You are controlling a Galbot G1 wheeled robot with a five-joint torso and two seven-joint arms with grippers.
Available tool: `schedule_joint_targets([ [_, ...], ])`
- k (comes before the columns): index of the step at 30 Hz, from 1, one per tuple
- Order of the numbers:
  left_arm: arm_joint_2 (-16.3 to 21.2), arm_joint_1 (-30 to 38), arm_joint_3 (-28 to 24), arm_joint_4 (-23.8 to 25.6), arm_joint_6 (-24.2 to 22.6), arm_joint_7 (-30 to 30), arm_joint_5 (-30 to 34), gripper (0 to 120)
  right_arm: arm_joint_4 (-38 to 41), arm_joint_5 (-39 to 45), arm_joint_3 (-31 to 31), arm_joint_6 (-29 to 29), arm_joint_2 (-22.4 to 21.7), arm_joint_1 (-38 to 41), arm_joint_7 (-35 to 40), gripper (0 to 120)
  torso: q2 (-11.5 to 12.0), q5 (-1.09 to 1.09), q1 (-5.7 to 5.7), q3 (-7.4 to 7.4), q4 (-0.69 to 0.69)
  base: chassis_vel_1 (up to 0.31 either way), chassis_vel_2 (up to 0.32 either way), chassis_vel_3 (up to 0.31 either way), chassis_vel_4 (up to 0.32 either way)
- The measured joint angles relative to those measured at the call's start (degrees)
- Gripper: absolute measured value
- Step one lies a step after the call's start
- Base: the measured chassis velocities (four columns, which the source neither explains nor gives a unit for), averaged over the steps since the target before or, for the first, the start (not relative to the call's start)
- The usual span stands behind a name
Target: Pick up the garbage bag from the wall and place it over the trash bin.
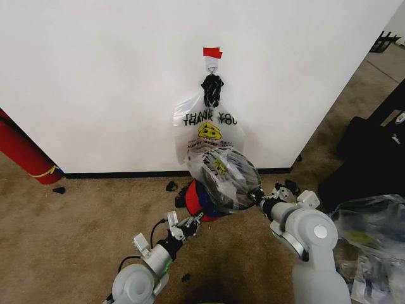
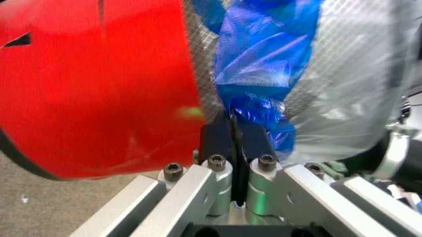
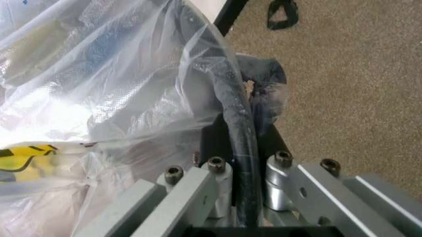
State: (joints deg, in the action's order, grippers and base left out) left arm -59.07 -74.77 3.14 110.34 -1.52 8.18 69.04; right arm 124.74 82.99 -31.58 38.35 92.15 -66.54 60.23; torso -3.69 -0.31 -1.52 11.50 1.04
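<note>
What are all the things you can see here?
bag: one, clear with blue strips, over the bin
bin: one, black with red base, on the carpet by the wall
hanging bag: one, white with yellow smiley, on the hook
hook: one, metal, on the wall
tape: one, red, above the hook
wall: one, white
cylinder: one, red, far left
bundle: one, clear, far right
left gripper: fingers shut on the bag's blue part
right gripper: fingers shut on the bag at the bin's rim

Two smiley bags (image 1: 209, 130), one trash bin (image 1: 197, 201), two tools (image 1: 190, 223), one red cylinder (image 1: 22, 152).
</note>
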Motion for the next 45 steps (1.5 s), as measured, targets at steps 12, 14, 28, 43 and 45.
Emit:
schedule_joint_targets([
  [12,-1.96,2.50,-1.20,-4.69,-0.48,-2.61,-3.73,0,0.55,0.33,0.04,-0.06,-0.56,-0.70,-0.27,0,0.00,0.00,0.00,0.01,0.00,0.000,0.000,0.000,0.000],
  [14,-1.99,2.54,-1.19,-4.74,-0.52,-2.70,-3.75,0,0.54,0.33,0.10,-0.06,-0.56,-0.72,-0.29,0,0.00,0.00,0.00,0.01,0.00,0.000,0.000,0.000,0.000],
  [28,1.63,-0.39,1.80,-0.76,-2.32,-1.55,-5.84,37,-0.04,0.26,0.27,0.33,-1.68,-1.02,-1.57,0,0.00,0.00,0.00,0.00,0.00,0.000,0.000,0.000,0.000],
  [43,4.59,-3.29,3.59,2.99,-3.50,-0.05,-8.92,88,1.11,0.20,-0.29,0.49,-3.39,-1.39,-2.72,0,0.00,-0.01,0.00,0.00,0.00,0.000,0.000,0.000,0.000],
  [45,4.81,-3.30,3.97,3.21,-2.83,-0.74,-9.03,95,1.46,-1.07,0.02,0.80,-3.92,-2.08,-3.99,0,0.00,0.00,0.00,0.00,0.00,0.000,0.000,0.000,0.000],
])
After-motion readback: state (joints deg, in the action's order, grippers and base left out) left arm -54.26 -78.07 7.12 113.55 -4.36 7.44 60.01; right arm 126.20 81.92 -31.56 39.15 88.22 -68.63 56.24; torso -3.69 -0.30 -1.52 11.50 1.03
